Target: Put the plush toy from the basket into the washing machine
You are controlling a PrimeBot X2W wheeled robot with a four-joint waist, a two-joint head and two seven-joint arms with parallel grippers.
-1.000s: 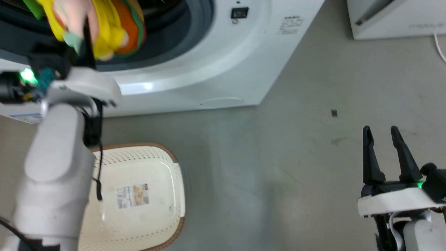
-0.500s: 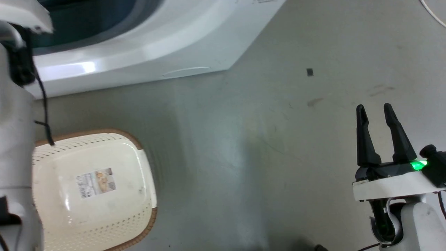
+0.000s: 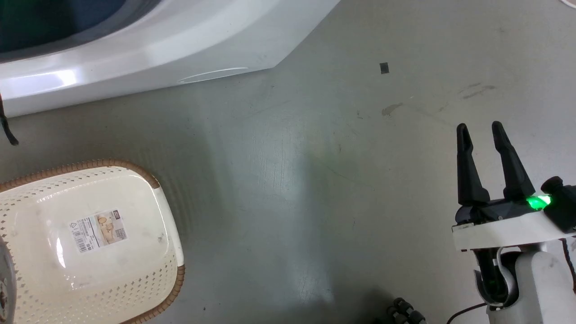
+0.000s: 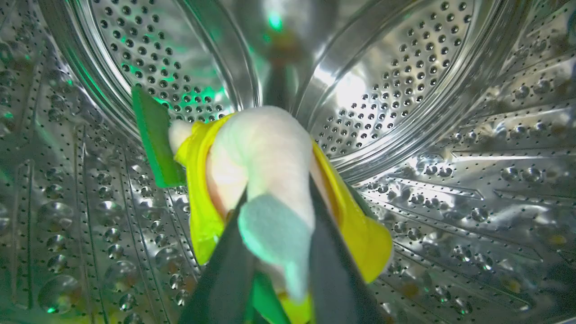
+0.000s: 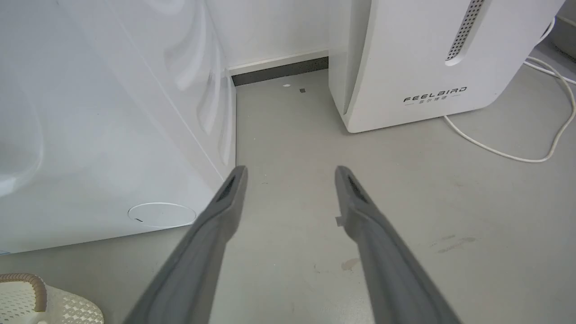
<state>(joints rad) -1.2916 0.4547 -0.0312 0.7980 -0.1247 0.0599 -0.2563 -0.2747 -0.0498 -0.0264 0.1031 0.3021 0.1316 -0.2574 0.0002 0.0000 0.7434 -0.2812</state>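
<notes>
In the left wrist view, my left gripper [image 4: 279, 192] is opening around the plush toy [image 4: 265, 148], a pale peach doll with a yellow top and green trim. It hangs deep inside the washing machine's shiny perforated steel drum [image 4: 427, 90]. The washing machine's white front [image 3: 157, 49] runs along the top left of the head view and stands at the left of the right wrist view [image 5: 112, 135]. The basket [image 3: 150, 182] sits on the floor at lower left, holding just its paper label [image 3: 96, 230]. My right gripper [image 3: 479, 128] hovers open over bare floor, fingers spread [image 5: 290, 173].
A white FEELBIRD appliance [image 5: 432, 63] stands beyond the right gripper, with a white cable [image 5: 508, 155] trailing on the floor beside it. A small black mark [image 3: 384, 67] lies on the grey floor. The basket's rim corner [image 5: 27, 281] shows low at the left.
The head camera has swung, shifting the washer and basket up and left. The left arm, seen holding the toy at the washer's opening, has passed out of the head view. The right gripper stays open.
</notes>
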